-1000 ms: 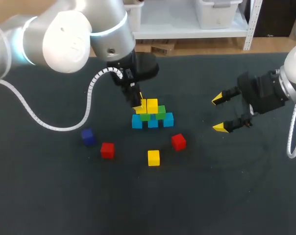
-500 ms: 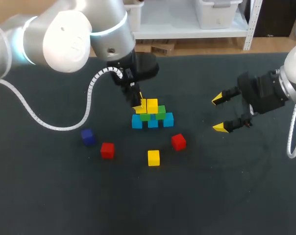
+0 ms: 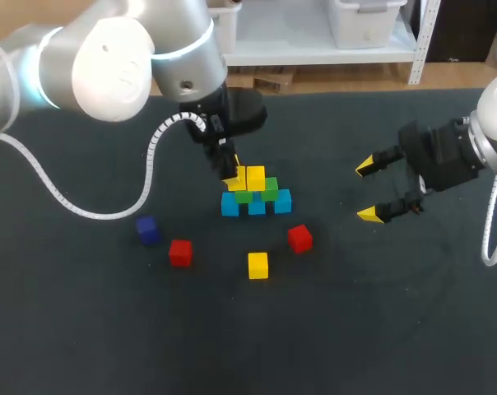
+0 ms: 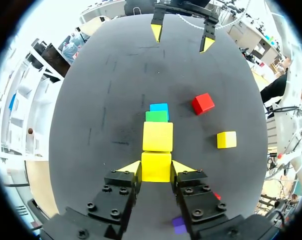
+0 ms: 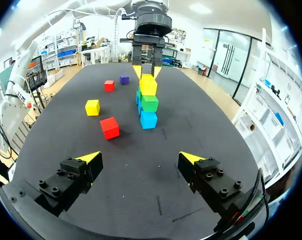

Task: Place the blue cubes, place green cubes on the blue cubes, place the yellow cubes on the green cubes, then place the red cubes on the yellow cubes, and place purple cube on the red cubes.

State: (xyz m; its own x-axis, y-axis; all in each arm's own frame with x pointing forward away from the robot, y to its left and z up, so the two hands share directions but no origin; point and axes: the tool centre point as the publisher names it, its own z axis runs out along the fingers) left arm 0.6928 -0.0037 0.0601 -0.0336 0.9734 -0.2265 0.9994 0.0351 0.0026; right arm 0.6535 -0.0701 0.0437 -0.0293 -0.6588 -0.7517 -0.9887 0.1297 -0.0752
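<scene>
1. The left arm [image 3: 109, 58] comes in from the left side and reaches over the middle of the dark bench [image 3: 380, 329].
2. The left jaws are clamped on a yellow cube [image 4: 156, 166], with a yellow fingertip [image 4: 129, 168] pressed to each of its two opposite sides.
3. This yellow cube sits in the top layer of a small pile. It touches a second yellow cube [image 4: 157, 136], which lies just ahead of it along the fingers.
4. The bottom of the pile is a row of three blue cubes [image 3: 229, 204] resting on the bench. The green cubes [image 3: 270, 188] stand on them, and the two yellow ones rest on the green layer.
5. The right arm [image 3: 487, 140] enters from the right side. The right jaws stand wide apart above bare bench, well apart from the pile and pointing toward it.
6. In the right wrist view the pile appears end on, ahead of the open fingers, with the other arm hanging straight down over it.
7. A red cube [image 3: 299, 238] lies on the bench near the pile, on the side nearer the robot and toward the right.
8. A loose yellow cube [image 3: 257, 265] lies near that red one, a little closer to the robot.
9. A second red cube [image 3: 180, 253] lies further to the left, and the purple cube [image 3: 147, 230] is just beside it. Both are apart from the pile.
</scene>
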